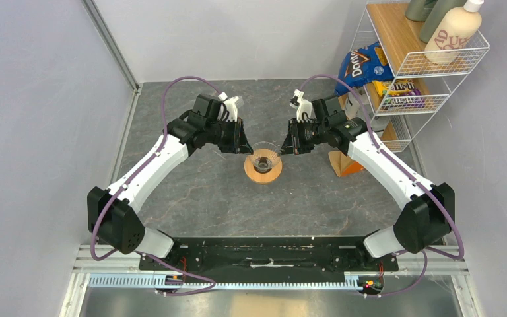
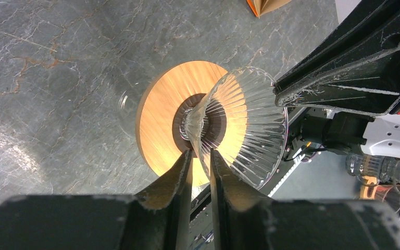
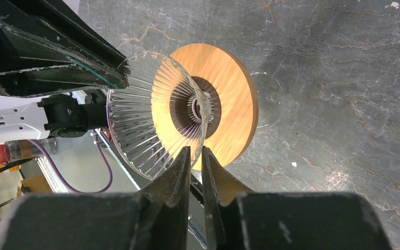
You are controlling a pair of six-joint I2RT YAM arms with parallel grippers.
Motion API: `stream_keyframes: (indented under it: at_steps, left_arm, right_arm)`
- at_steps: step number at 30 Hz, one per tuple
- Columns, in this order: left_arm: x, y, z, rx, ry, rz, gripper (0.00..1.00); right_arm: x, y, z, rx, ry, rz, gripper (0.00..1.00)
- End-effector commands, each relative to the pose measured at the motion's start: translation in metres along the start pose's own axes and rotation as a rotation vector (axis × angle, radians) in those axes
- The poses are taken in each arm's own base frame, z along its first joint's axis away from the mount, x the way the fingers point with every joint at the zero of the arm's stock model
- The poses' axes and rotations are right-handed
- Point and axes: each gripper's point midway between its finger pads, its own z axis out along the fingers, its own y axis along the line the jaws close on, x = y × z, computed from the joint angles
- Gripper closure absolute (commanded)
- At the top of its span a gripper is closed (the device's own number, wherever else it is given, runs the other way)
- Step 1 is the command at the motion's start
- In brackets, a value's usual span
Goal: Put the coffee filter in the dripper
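Observation:
The dripper (image 1: 264,160), a clear ribbed glass cone on a round wooden collar (image 2: 161,109), stands mid-table between both arms. My left gripper (image 1: 243,142) is at its left side; in the left wrist view the fingers (image 2: 200,152) are closed to a narrow gap with the glass wall (image 2: 245,125) between them. My right gripper (image 1: 285,144) mirrors this on the right, with its fingers (image 3: 195,150) pinching the cone's wall (image 3: 151,114). The tan-brown coffee filter (image 1: 344,164) stands behind the right forearm, which partly hides it. Its fan edge (image 2: 265,5) shows at the top of the left wrist view.
A white wire shelf (image 1: 429,59) stands at the back right with a blue chips bag (image 1: 363,66), a candy packet (image 1: 399,92) and bottles (image 1: 452,30). Grey walls close in the left and back sides of the table.

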Motion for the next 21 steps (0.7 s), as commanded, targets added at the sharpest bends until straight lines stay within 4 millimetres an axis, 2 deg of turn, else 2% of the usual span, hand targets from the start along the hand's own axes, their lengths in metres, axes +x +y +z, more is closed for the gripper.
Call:
stream_keyframes:
  at_steps: [1,10,21]
  left_arm:
    - [0.001,-0.001,0.003,0.013,0.001,-0.025,0.80]
    - [0.008,0.004,0.003,-0.004,0.006,-0.025,0.92]
    - [0.010,0.010,0.010,-0.017,0.021,-0.018,0.97]
  right_arm:
    - [-0.011,0.009,-0.002,-0.009,-0.014,-0.037,0.84]
    - [-0.005,0.012,0.004,0.000,0.009,-0.067,1.00]
    - [0.004,0.006,0.008,0.040,0.026,-0.092,1.00]
